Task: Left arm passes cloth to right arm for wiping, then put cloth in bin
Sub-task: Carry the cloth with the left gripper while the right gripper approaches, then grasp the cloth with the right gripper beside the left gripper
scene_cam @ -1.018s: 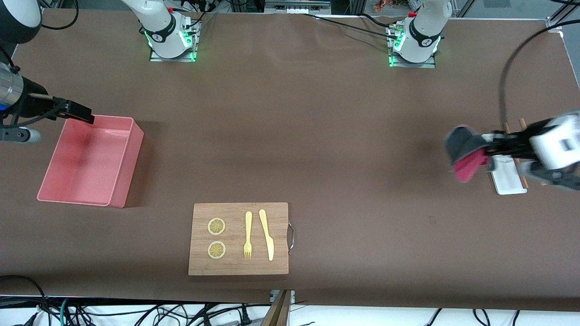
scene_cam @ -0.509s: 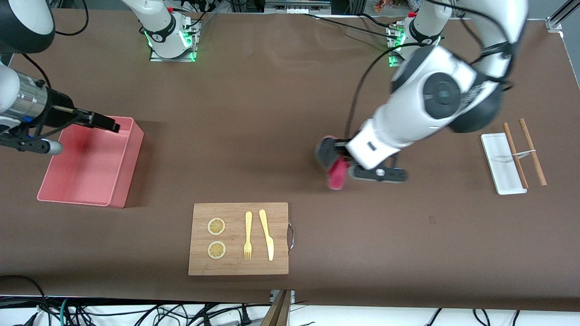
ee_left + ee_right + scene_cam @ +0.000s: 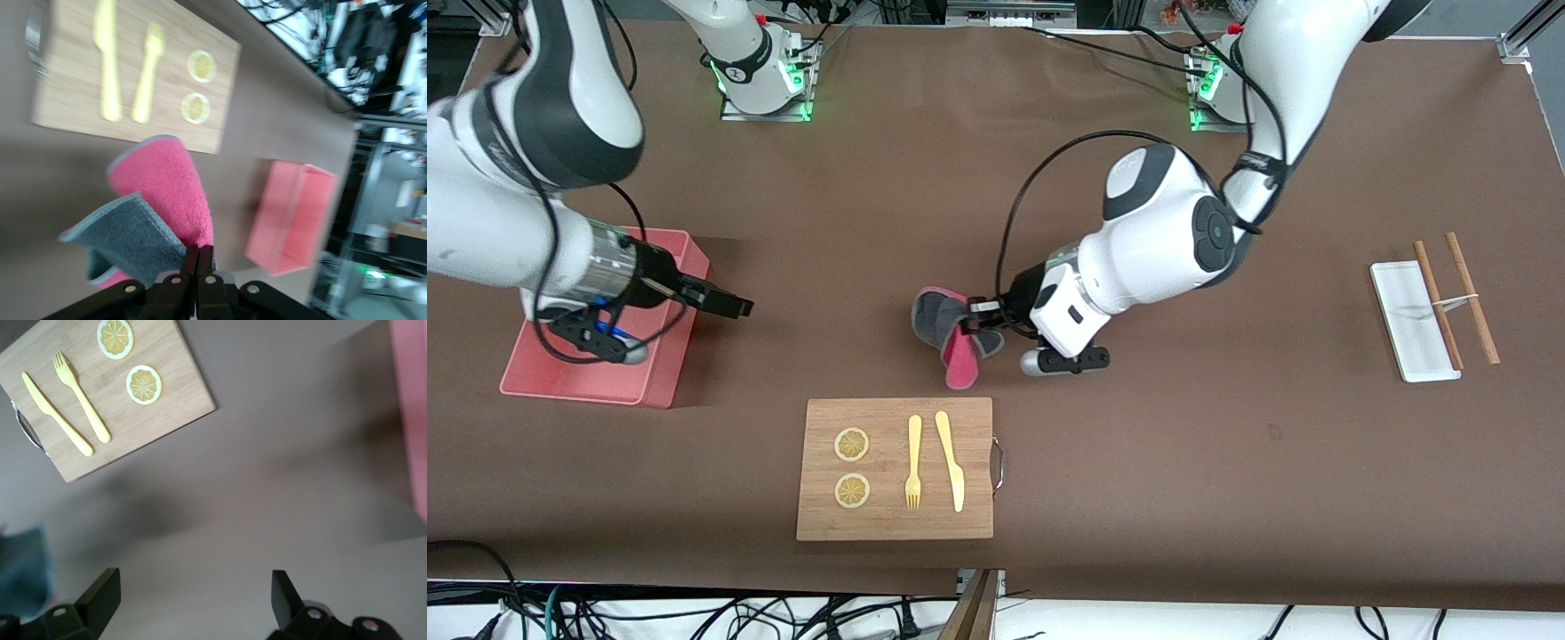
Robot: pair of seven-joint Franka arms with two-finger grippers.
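Observation:
My left gripper (image 3: 978,314) is shut on the cloth (image 3: 945,334), dark grey on one face and crimson-pink on the other. It hangs from the jaws above the table's middle, over the bare top just off the cutting board's edge. In the left wrist view the cloth (image 3: 157,200) droops from the closed fingers (image 3: 205,257). My right gripper (image 3: 736,307) is open and empty, just off the pink bin (image 3: 678,357) on its side toward the table's middle, well apart from the cloth. Its fingers (image 3: 101,587) stand wide apart, and a corner of the cloth (image 3: 23,573) shows there.
A wooden cutting board (image 3: 978,520) lies near the front edge with a yellow fork (image 3: 913,462), a knife (image 3: 951,459) and two lemon slices (image 3: 852,444). A small white tray (image 3: 1409,333) with chopsticks (image 3: 1436,302) sits at the left arm's end.
My left arm has swung the cloth from over the white tray to the table's middle. My right gripper has moved from over the bin toward the middle.

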